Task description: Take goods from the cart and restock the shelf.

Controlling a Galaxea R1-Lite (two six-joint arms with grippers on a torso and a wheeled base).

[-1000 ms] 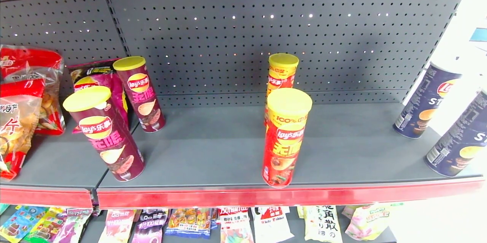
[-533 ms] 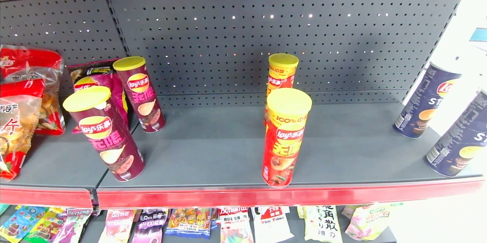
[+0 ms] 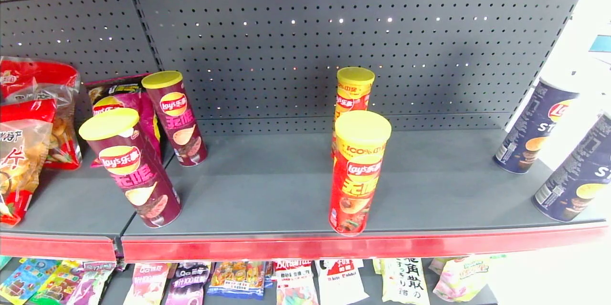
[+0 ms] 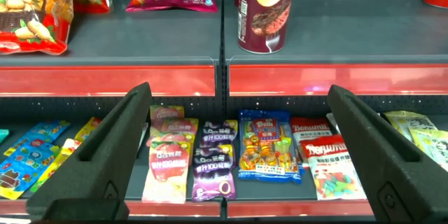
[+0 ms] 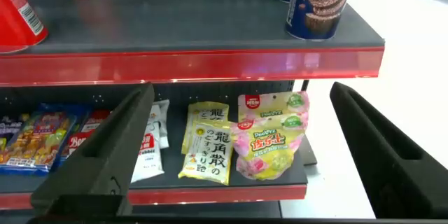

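Both grippers are empty. My left gripper (image 4: 238, 91) and right gripper (image 5: 243, 87) hang with jaws spread wide before the shelf (image 3: 286, 185).

Judgement: I am between placements, and the next move calls for fetching an item from the cart.

Landmark is the front red crisp can (image 3: 355, 176):
- A second red can (image 3: 353, 90) stands directly behind it.
- Maroon cans (image 3: 131, 166) stand well to its left.
- Navy cans (image 3: 534, 128) stand well to its right.
- Sachets (image 3: 296, 281) lie on the tier below it.

The bare board either side of it can take stock. The standing cans risk toppling.

Rear red cardboard tube (image 3: 354, 86) half hidden behind front red yellow-lidded tube (image 3: 359, 171); dark blue cardboard tube (image 3: 568, 181), 3 o'clock, edge-cut.
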